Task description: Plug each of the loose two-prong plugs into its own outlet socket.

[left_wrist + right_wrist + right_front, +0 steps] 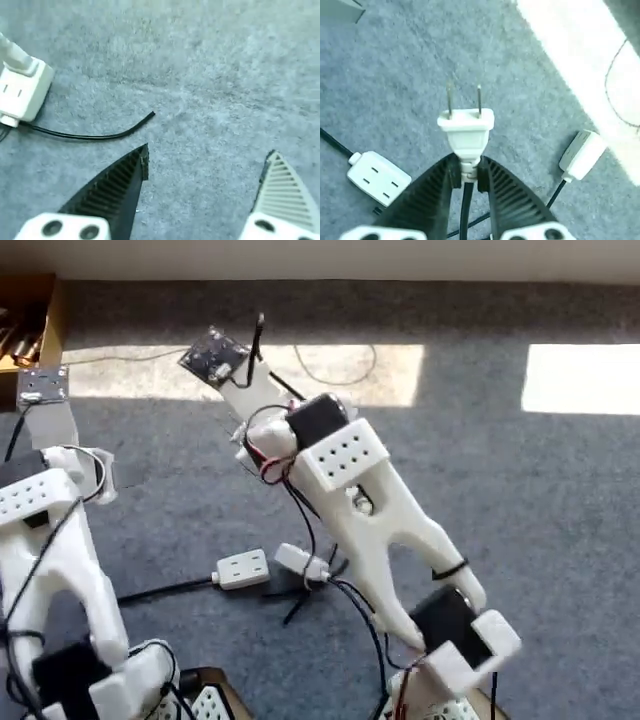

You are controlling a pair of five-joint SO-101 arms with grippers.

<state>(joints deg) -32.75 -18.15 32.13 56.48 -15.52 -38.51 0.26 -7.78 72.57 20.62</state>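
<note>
My right gripper (468, 165) is shut on the neck of a white two-prong plug (466, 127), whose prongs point away from the wrist above the carpet. A white outlet socket (379, 178) on a black cable lies on the carpet to one side of it, and it also shows in the high view as the outlet socket (243, 568). A second white outlet socket lies farther off; it sits right beside the socket as the second socket (300, 560). My left gripper (207, 155) hangs open over bare carpet, near another white socket block (22, 92) and a loose black cable end (100, 134).
The floor is grey carpet with sunlit patches (330, 375) at the back, where a thin wire loops. An open brown box stands at the back left. The left arm (50, 540) and right arm (370, 500) stand over the near carpet.
</note>
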